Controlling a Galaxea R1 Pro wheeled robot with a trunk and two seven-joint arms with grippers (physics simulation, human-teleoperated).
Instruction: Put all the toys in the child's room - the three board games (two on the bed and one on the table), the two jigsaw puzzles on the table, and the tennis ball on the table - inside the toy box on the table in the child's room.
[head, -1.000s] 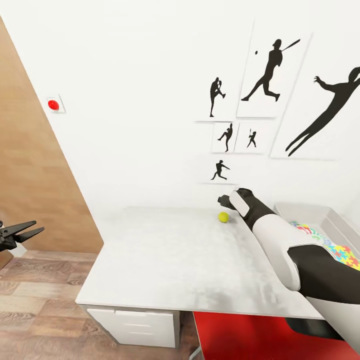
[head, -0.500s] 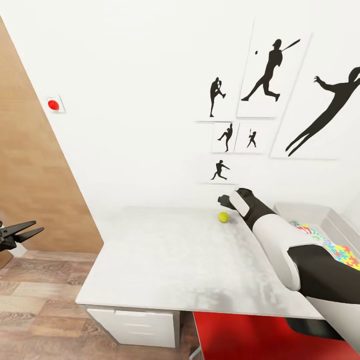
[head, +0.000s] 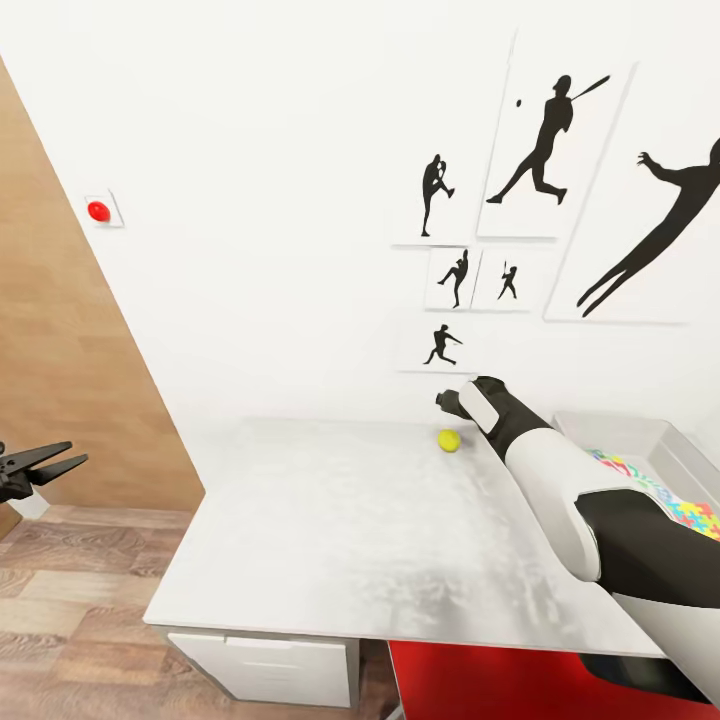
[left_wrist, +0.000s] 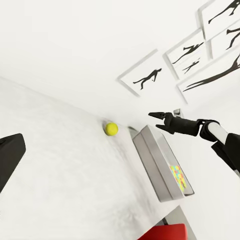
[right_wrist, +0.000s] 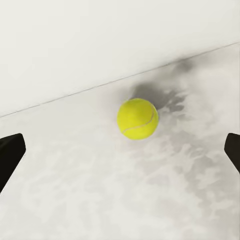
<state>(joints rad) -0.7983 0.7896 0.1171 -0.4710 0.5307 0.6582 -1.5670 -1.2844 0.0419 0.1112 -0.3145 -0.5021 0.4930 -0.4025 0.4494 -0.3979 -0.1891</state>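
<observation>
The whole head view has shifted a little since the earlier frame, so the camera moved; the ball (head: 449, 440) lies on the table (head: 330, 540) as before, near the wall; the right pincer (left_wrist: 161, 118) hangs spread wide above the ball, not touching it; the box (left_wrist: 159, 165) sits just beside it; the left pincer (head: 55, 461) hangs wide open, well off the table's end.

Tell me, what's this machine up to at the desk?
The robot's right gripper hangs with its jaws open beside a small yellow-green tennis ball lying by the wall on the long white-topped table. It isn't holding the ball. A shallow light-grey toy box with colourful puzzle pieces inside sits close by. The left gripper waits open, off to the side.
</observation>
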